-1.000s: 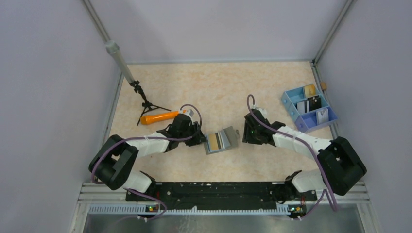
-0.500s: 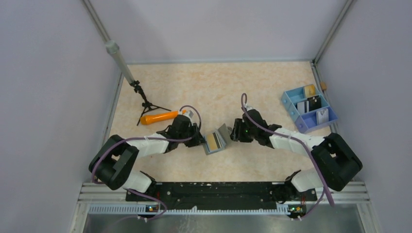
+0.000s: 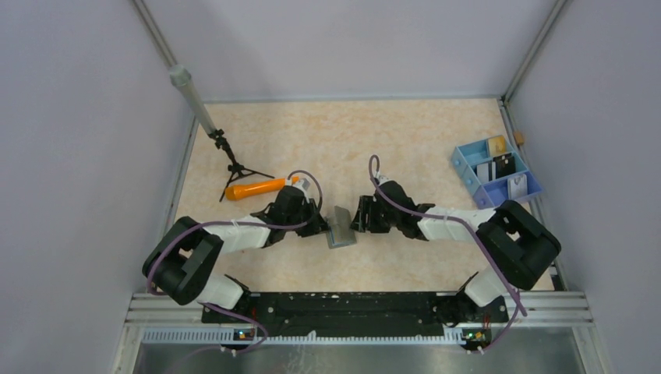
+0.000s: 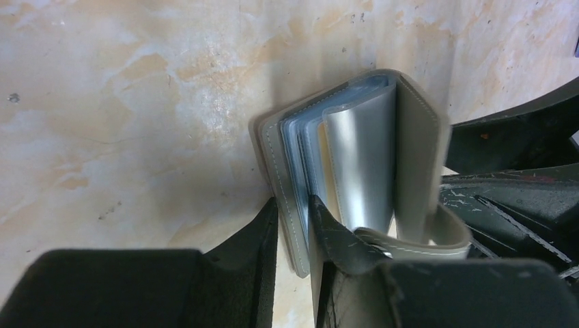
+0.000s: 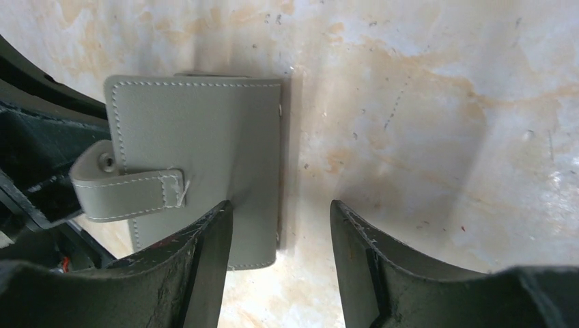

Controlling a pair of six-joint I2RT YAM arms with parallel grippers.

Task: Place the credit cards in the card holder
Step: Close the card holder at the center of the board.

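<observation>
Left gripper (image 4: 293, 236) is pinching one cover of the part-open card holder (image 4: 418, 143); right gripper (image 5: 281, 263) is standing spread, one finger lying against the outer cover.

Pale lilac walls (image 3: 78, 117), beige marbled tabletop (image 3: 351, 140)

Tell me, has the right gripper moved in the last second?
Yes. The right gripper has slid left, away from the blue tray, and now meets the card holder.
</observation>
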